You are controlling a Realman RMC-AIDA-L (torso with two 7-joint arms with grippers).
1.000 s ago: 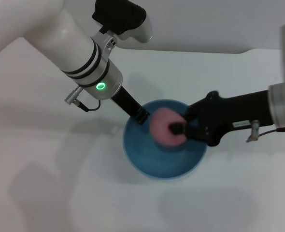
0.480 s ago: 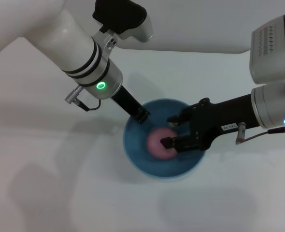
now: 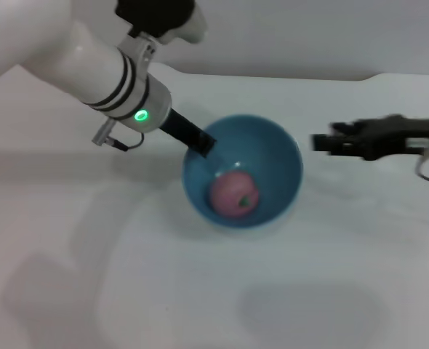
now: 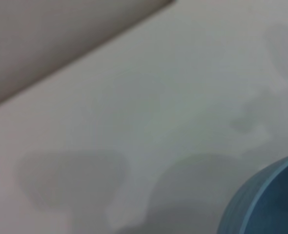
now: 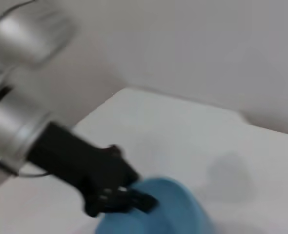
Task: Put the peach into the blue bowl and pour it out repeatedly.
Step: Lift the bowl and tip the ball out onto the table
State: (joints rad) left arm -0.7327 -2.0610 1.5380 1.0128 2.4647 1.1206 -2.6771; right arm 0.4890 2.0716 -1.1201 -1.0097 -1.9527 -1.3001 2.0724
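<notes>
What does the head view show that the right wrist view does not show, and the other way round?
Only the head view shows the peach lying inside the blue bowl, and the right gripper off to the bowl's right, clear of it. Both views show the wall behind the table. Both show the bowl, the white table and the left gripper clamped on the bowl's rim.

R end effector (image 3: pixel 323 142) motion-blurred
</notes>
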